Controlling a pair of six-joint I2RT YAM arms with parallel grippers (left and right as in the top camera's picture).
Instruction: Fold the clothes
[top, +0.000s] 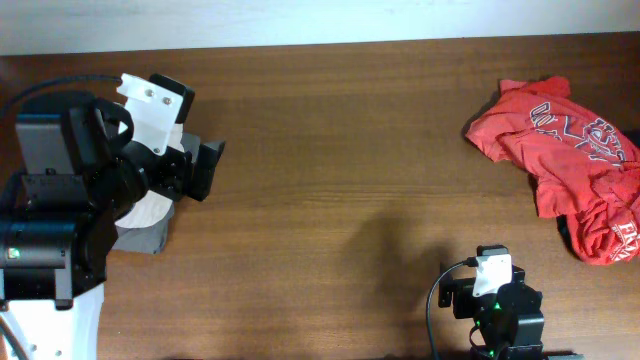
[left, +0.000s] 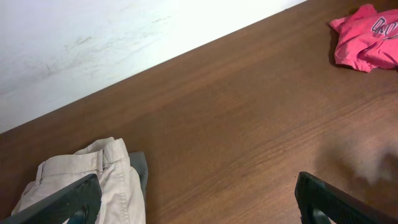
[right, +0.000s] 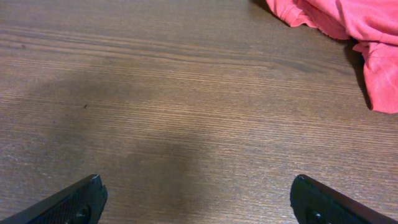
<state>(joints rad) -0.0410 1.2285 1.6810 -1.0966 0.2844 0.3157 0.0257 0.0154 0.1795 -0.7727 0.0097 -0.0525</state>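
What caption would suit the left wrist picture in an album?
Left gripper, jaws open, beige shorts beside it, red T-shirt across the wooden table.

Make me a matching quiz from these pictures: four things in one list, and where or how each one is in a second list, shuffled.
1 beige shorts
2 red T-shirt
3 grey garment
4 right tool

A open and empty
B crumpled, right end of the table
C left end, waistband showing
D only an edge showing beside paler cloth

Pairs: 1-C, 2-B, 3-D, 4-A
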